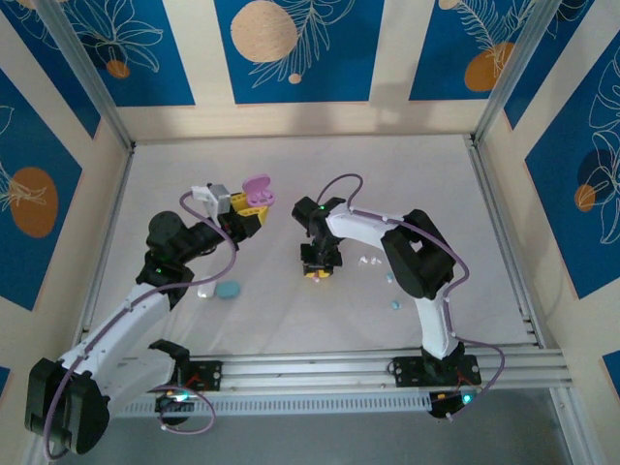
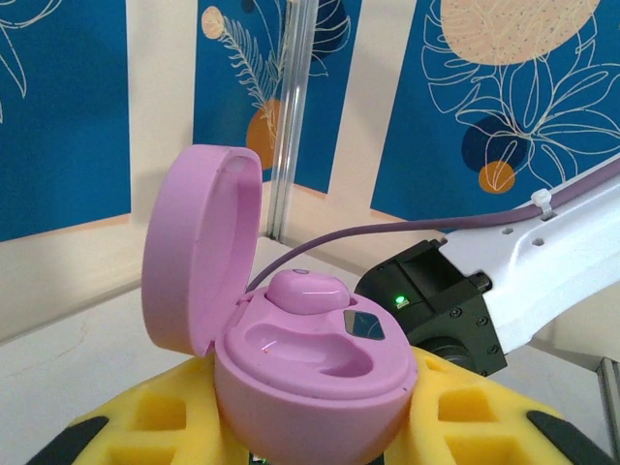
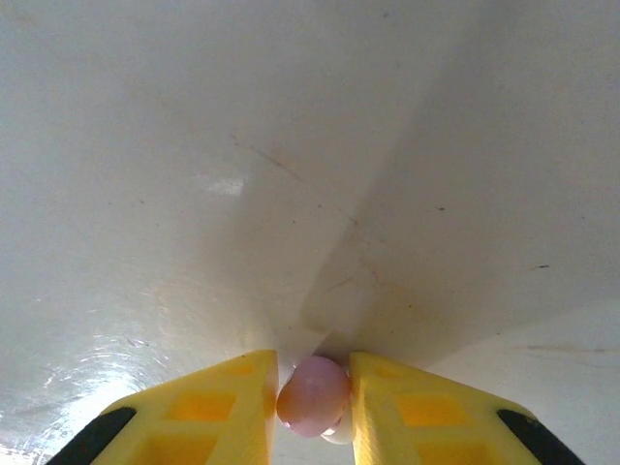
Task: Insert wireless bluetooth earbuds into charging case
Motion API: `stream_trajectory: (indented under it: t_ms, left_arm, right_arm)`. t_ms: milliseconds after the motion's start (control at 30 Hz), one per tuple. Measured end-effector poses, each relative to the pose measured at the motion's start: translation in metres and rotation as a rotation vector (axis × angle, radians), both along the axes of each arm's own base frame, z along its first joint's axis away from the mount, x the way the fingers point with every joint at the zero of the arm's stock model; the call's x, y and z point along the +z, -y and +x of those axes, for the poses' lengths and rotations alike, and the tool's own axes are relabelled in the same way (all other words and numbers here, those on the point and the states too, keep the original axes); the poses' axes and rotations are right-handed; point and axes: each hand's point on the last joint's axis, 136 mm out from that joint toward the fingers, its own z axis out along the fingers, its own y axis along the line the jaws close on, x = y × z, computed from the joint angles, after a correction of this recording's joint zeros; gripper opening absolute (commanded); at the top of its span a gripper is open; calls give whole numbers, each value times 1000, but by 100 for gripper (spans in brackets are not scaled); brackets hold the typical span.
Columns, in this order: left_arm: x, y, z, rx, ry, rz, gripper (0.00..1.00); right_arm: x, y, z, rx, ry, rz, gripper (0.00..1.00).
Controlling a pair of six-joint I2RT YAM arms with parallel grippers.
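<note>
R gripper [image 3: 312,368]: yellow fingers pinched shut on small glossy pink plastic earbud [image 3: 312,395], tips down at white tabletop [image 3: 291,145]. L gripper [image 2: 310,441] clamped on open round pink plastic charging case [image 2: 310,387], lid upright; second pink bud [image 2: 305,291] seated inside

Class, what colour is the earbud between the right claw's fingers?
Pink. The earbud shows best in the right wrist view.

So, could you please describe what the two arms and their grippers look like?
The left arm and right arm have white links between chunky black joints. A purple cable runs along each, and small green lights glow on the joints. The left gripper and right gripper each have two blocky yellow fingers with square cut-outs and black outer trim.
</note>
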Motion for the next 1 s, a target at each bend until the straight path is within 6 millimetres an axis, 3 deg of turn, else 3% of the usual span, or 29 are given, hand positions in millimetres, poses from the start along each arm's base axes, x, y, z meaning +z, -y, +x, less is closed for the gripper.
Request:
stream_trajectory:
  t_ms: [1000]
  left_arm:
    - [-5,1,3,0,-14,5,23]
  right_arm:
    - [2,-3,2,8,6,3,31]
